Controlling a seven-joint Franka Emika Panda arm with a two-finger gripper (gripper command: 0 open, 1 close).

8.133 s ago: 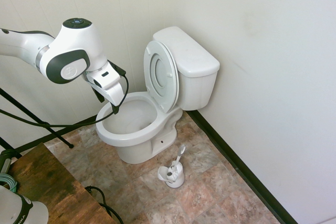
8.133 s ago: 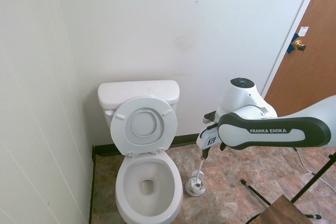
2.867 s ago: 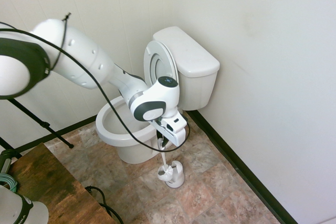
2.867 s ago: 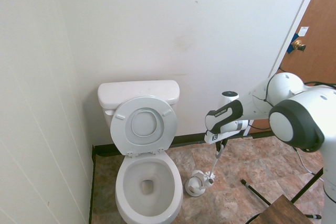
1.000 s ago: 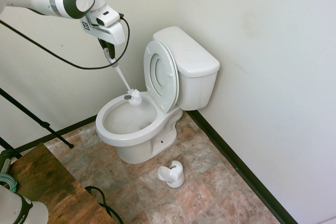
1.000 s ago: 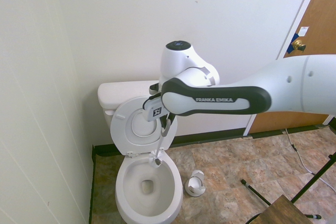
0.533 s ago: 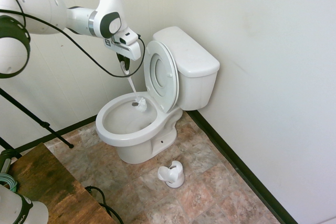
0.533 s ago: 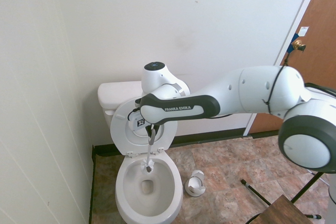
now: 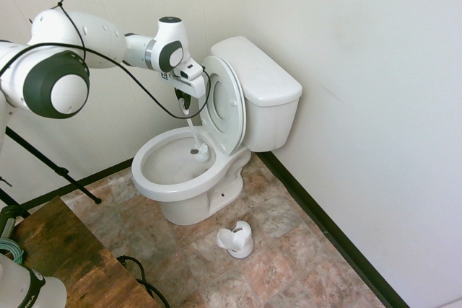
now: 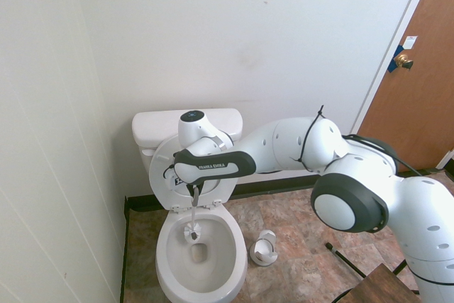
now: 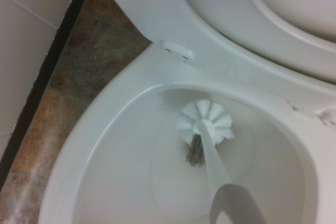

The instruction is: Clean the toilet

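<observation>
Taking clock positions from the second exterior view, we see the Franka arm (image 10: 284,143) reaching in from about two to four o'clock over the white toilet (image 10: 166,235), which stands at seven o'clock with its tank (image 9: 261,81) at the bowl's twelve. The raised seat and lid (image 9: 219,95) lean back towards the tank, close beside the wrist, so we judge that a sideways or backward swing of the arm could knock them and perhaps bring them down onto the handle. The brush holder (image 10: 263,252) sits on the floor just off the bowl's three o'clock, apart from it; a careless return could tip it. The gripper (image 9: 184,102) is closed around the toilet brush (image 10: 194,212), which slopes down into the bowl. Its white brush head (image 11: 217,113) lies inside, between eleven and twelve o'clock, and a grey bristle patch (image 11: 196,151) shows against it. Scrubbing seems to us to be starting, with most of the bowl probably left to do. If we press too hard on the ceramic, the slim handle could twist or slip in the grip; if we lift too fast, wet bristles might flick water over the rim.
</observation>
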